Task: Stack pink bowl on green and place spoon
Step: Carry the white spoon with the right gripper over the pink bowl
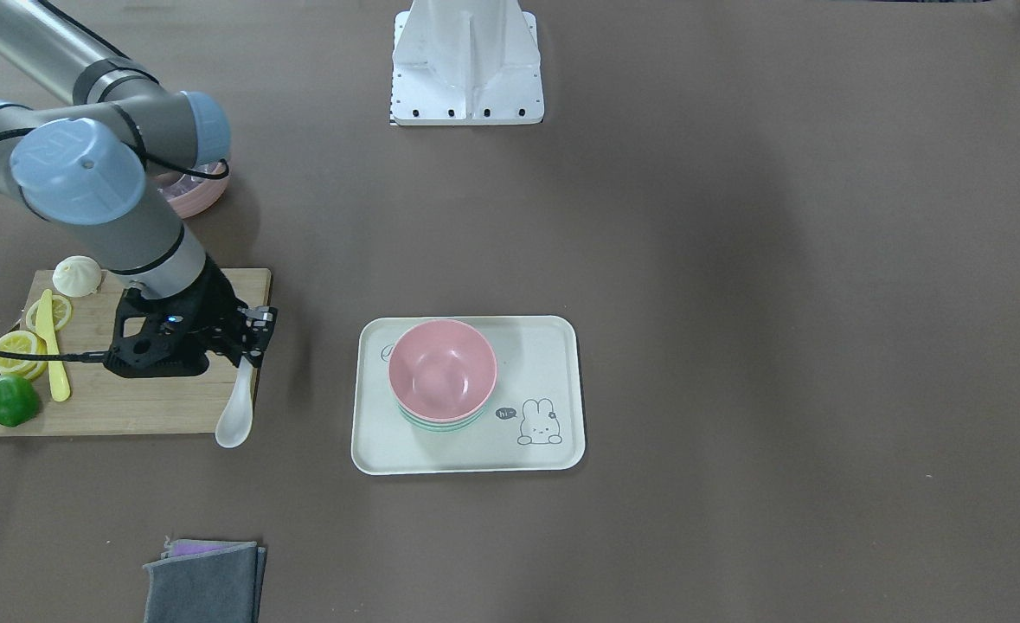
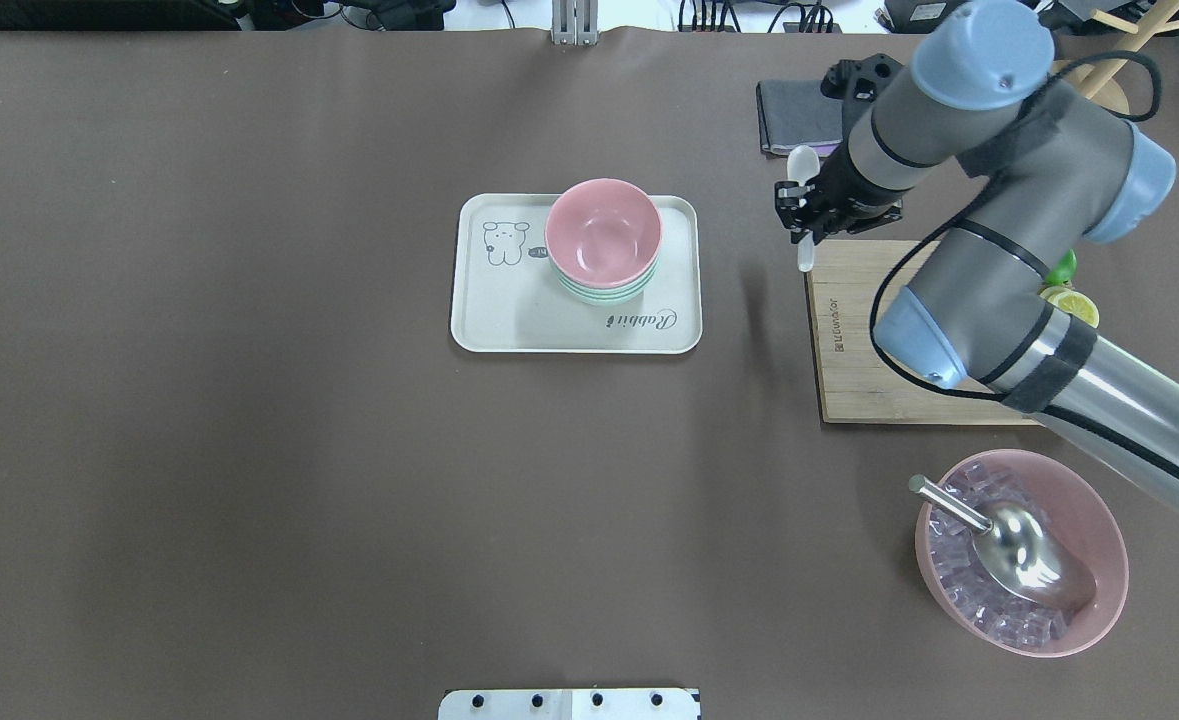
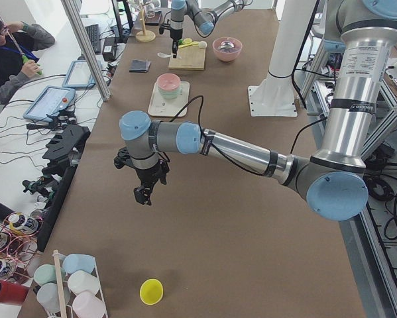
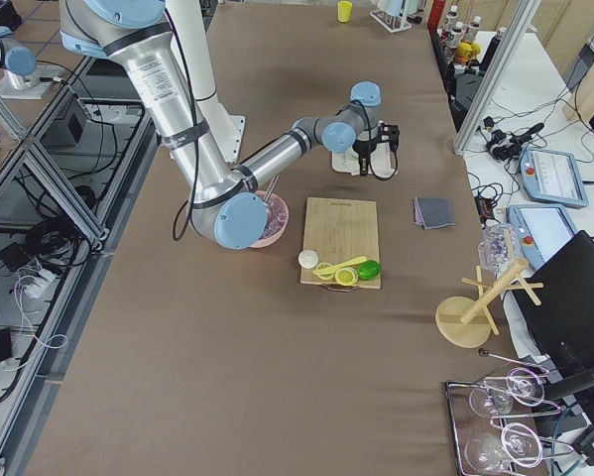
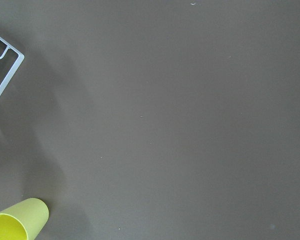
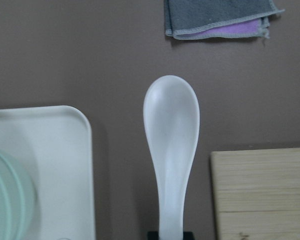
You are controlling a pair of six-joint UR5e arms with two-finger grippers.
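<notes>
The pink bowl sits nested in the green bowl on the cream rabbit tray; the stack also shows in the overhead view. My right gripper is shut on the handle of a white spoon, held above the table at the corner of the cutting board, to the side of the tray. In the right wrist view the spoon points forward, scoop up, between the tray and the board. My left gripper hangs far off over bare table; it is open and empty.
The wooden cutting board holds lemon slices, a lime, a yellow knife and a bun. A big pink bowl of ice with a metal scoop stands near the robot. Folded grey cloths lie beyond the board. A yellow cup stands well to the side of the left wrist.
</notes>
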